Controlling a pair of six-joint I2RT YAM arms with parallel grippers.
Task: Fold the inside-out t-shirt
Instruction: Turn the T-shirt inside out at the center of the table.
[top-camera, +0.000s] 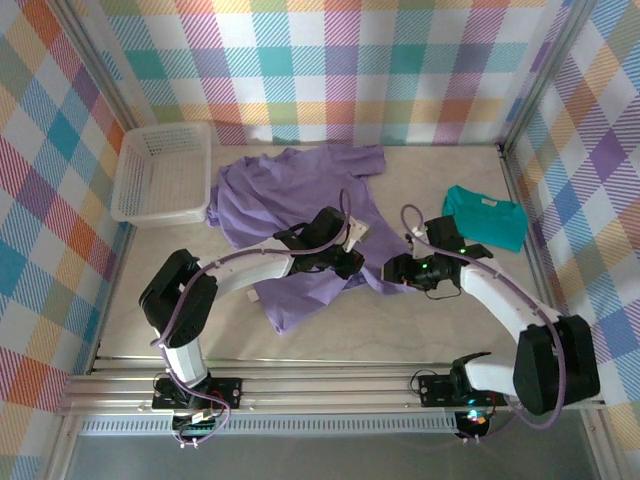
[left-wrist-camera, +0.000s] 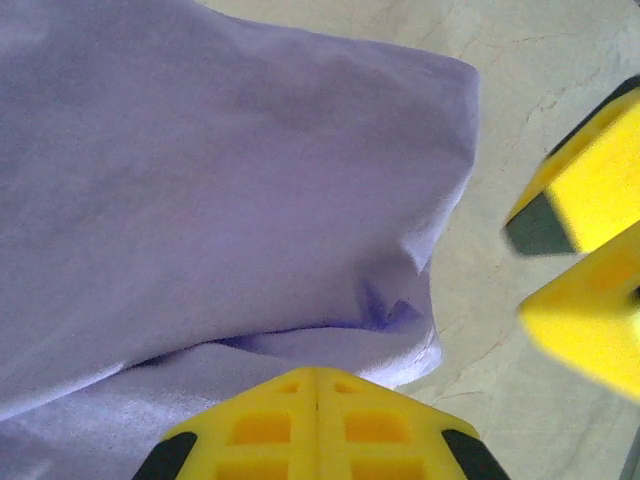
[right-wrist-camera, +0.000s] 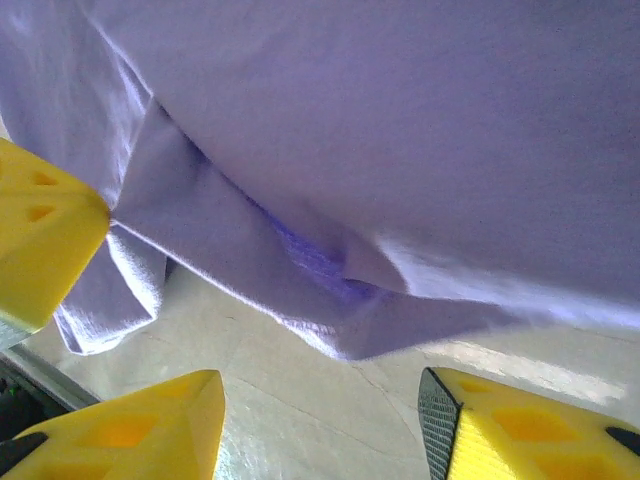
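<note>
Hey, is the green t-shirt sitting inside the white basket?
No, the teal-green t-shirt lies on the table at the right side, well apart from the white basket at the left.

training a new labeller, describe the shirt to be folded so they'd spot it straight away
On the pale table, look right of the white basket at the back left. The lavender t-shirt lies crumpled there, far larger than the small teal t-shirt at the right.
</note>
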